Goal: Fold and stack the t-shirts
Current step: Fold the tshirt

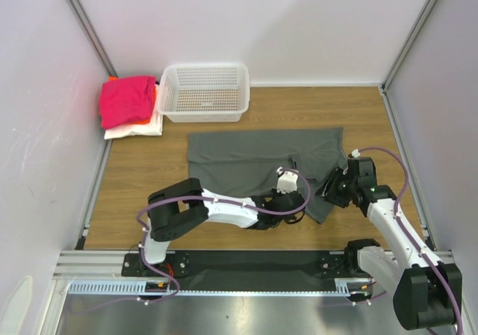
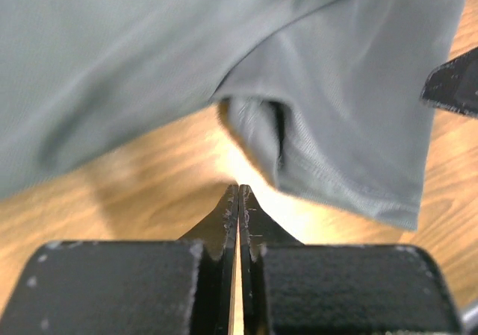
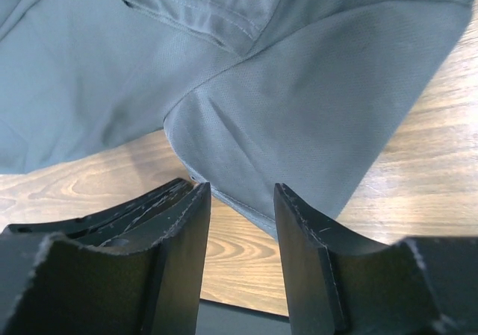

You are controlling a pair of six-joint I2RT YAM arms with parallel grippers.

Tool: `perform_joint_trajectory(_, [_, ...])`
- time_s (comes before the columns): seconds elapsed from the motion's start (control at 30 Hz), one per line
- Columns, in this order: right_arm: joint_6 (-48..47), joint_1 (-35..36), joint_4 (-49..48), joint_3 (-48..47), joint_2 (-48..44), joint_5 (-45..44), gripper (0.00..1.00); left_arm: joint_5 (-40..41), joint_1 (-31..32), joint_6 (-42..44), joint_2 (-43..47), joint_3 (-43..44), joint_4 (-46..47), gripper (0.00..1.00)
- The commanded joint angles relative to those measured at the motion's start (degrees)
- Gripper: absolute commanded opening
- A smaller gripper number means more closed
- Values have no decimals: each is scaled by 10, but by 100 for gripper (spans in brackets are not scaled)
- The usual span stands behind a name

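Where the left gripper [image 2: 238, 189] ends, I see both fingers clenched flat together with nothing between them. Its tips sit over bare table [image 2: 134, 193], just short of the grey shirt [image 2: 149, 51], apart from the cloth. The nearest cloth is a tucked fold of the sleeve [image 2: 351, 126], just ahead and slightly right of the tips.

Right gripper [image 3: 240, 189]: fingers stand parted, a clear gap between them, gripping nothing that I can make out. The rounded edge of the sleeve lies right at that gap, under the tips; whether a finger touches it I cannot tell.

From overhead the grey shirt lies spread flat, long axis running left to right across the middle of the table. The sleeve end is on the right, with that sleeve angling down toward the near edge. Both grippers sit at this near right corner, left one at the inner side of the sleeve, right one at its outer side.

Far left corner: pink shirt [image 1: 127, 100] on top of a white shirt [image 1: 134, 129], beside the basket [image 1: 204, 111].
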State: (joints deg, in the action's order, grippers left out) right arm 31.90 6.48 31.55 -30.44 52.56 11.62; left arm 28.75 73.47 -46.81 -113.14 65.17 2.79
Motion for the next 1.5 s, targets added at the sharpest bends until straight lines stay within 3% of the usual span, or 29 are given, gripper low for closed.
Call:
perform_joint_trajectory(0.0, [-7, 8, -21, 3, 6, 30, 45, -16, 0, -44, 49, -24, -7, 0])
perform_joint_trajectory(0.17, [-29, 42, -46, 3, 14, 65, 45, -32, -2, -54, 48, -29, -8, 0])
perform_joint_trajectory(0.3, [-32, 67, -32, -2, 17, 23, 46, -34, -1, -43, 56, -36, 19, 1])
perform_joint_trajectory(0.37, [-26, 69, -34, 0, 18, 19, 45, -42, -3, -11, 67, -54, 60, 6])
perform_joint_trajectory(0.43, [-16, 69, -40, 7, 20, 8, 44, -43, -1, 11, 72, -60, 103, 20])
perform_joint_trajectory(0.5, [-4, 69, -39, 9, 24, -16, 45, -37, -1, 36, 57, -46, 98, 29])
perform_joint_trajectory(0.57, [7, 69, -32, 10, 28, -53, 45, -26, -2, 59, 43, -20, 87, 32])
perform_joint_trajectory(0.73, [25, 65, -45, 6, 31, -106, 45, -17, -1, 78, 25, -6, 101, 32])
perform_joint_trajectory(1.0, [22, 56, -86, -23, 84, -92, 42, 17, -1, 86, -1, 28, 56, 24])
perform_joint_trajectory(1.47, [23, 55, -139, 34, 131, -85, 34, 18, -2, 91, -20, 32, 54, 22])
